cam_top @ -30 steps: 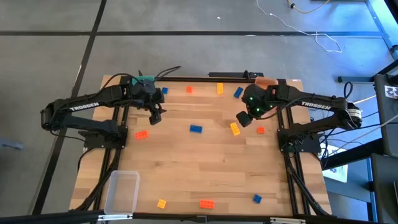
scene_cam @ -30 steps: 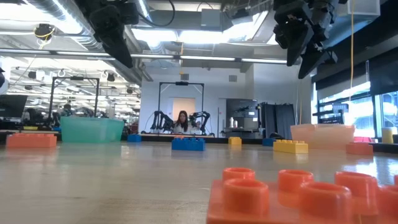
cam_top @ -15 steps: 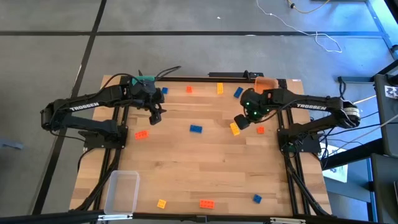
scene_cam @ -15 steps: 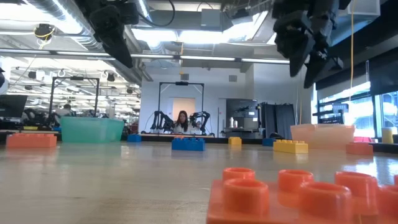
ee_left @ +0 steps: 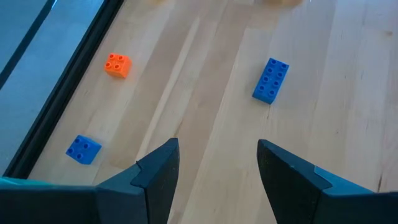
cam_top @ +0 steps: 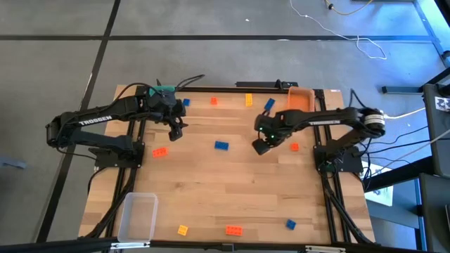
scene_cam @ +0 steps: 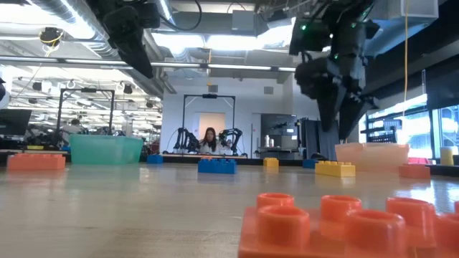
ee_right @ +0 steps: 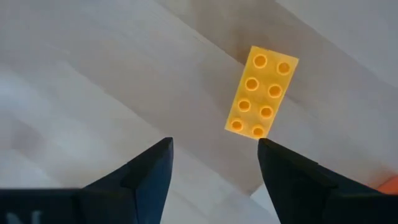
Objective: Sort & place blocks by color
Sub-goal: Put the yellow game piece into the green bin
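Since the right gripper hangs with jaws apart and empty, the yellow brick sits on the table just ahead of its tips, off toward one finger, long axis skewed to the gap. Left gripper, also open, is well apart.

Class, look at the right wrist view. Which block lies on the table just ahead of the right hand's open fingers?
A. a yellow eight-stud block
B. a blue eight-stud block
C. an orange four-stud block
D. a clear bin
A. The right hand hovers open above the wood, and the only whole block ahead of its fingers is the yellow eight-stud block, lying flat and untouched.
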`<state>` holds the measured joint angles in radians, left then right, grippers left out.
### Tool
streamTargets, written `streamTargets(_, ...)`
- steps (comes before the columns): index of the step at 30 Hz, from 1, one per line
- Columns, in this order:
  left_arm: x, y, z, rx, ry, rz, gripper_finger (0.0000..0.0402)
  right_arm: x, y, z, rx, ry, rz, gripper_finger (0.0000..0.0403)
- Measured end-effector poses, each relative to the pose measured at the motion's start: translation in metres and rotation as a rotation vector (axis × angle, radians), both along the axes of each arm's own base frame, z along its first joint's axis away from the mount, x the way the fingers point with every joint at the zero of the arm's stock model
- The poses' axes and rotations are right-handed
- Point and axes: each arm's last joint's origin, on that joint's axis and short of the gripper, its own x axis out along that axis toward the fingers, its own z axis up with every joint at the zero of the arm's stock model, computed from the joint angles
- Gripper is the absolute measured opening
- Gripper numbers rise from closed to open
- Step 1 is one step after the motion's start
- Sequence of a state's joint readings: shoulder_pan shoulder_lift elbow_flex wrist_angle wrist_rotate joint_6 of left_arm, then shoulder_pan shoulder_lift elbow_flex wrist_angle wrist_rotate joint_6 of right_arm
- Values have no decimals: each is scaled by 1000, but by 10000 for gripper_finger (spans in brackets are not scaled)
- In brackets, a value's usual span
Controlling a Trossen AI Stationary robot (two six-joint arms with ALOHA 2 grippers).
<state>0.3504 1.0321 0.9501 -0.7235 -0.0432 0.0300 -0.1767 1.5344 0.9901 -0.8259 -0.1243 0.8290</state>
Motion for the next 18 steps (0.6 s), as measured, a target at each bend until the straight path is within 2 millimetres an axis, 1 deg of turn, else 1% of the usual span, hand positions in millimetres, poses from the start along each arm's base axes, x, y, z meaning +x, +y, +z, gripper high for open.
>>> streamTargets(6,0,0,0,0,0,0,206,6,-1,-18,-34,80,-9,234)
streamTargets(18,0,0,0,0,-1,0,206,12,-4,-39,-76,161,-13,234)
